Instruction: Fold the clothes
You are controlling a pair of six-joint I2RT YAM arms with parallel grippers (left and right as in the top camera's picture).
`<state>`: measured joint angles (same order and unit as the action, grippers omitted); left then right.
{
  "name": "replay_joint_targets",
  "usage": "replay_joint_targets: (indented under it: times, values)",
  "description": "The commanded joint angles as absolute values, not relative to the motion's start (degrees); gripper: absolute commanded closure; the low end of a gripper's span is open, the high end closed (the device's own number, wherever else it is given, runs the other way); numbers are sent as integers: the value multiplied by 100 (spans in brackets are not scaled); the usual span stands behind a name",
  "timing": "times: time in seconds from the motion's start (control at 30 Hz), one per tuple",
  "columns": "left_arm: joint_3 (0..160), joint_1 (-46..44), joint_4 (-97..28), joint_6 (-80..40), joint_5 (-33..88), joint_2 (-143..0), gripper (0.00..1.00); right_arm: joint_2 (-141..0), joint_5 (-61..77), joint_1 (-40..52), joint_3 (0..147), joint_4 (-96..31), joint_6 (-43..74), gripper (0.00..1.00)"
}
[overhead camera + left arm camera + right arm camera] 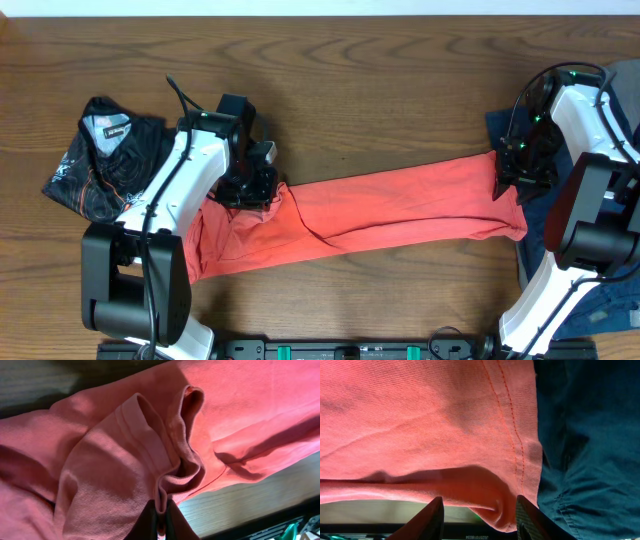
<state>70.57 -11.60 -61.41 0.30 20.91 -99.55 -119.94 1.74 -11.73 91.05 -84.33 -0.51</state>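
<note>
The coral-red T-shirt lies stretched in a long band across the wooden table, bunched at its left end. No lettering or label shows. My left gripper is at the bunched left end. In the left wrist view it is shut on a pinched fold of the shirt. My right gripper is over the shirt's right end. In the right wrist view its jaws are partly open, with the hemmed corner of the shirt hanging between them.
A black garment with red-and-white print lies crumpled at the left. A navy blue garment lies at the right edge, partly under the shirt's right end, and also shows in the right wrist view. The table's front edge runs well below the shirt.
</note>
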Motion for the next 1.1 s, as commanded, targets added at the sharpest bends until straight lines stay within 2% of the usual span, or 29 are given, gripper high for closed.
replay_joint_targets:
  times: [0.0, 0.1, 0.17, 0.37, 0.43, 0.47, 0.57, 0.6, 0.77, 0.87, 1.0, 1.07]
  values:
    - [7048, -1236, -6158, 648, 3120, -9918, 94, -11883, 200, -1199, 9091, -8438, -113, 55]
    - [7048, -1363, -6195, 1570, 4661, -9911, 94, -11883, 200, -1199, 9094, -8438, -113, 55]
    - [7048, -1483, -6329, 2309, 5277, -9911, 94, -11883, 200, -1199, 9094, -8438, -113, 55]
    - [7046, -1809, -6377, 2499, 4683, -9911, 93, -11883, 200, -1199, 9094, -8440, -113, 55]
    - [7046, -1835, -6370, 2502, 4641, -9911, 84, -11883, 200, -1199, 9094, -8438, -113, 55]
    - [7046, -1835, -6351, 2499, 4641, -9911, 83, -11883, 200, -1199, 9094, -8440, -113, 55]
    - [7046, -1835, -6237, 2427, 4644, -9911, 60, -11883, 200, -1199, 9091, -8442, -113, 55]
    - [7046, -1835, -6204, 2375, 4644, -9911, 55, -11883, 200, -1199, 9094, -8444, -113, 55]
    - [7046, -1835, -6141, 2154, 4639, -9911, 53, -11883, 200, -1199, 9094, -8464, -113, 55]
    - [7046, -1835, -6263, 1861, 4152, -9911, 53, -11883, 202, -1199, 9094, -8484, -110, 55]
    - [7046, -1828, -6388, 220, 2187, -9911, 52, -11883, 336, -1199, 9094, -8484, -204, 54]
    - [7046, -1822, -6547, -357, 1636, -9911, 52, -11883, 349, -1199, 9094, -8482, -228, 54]
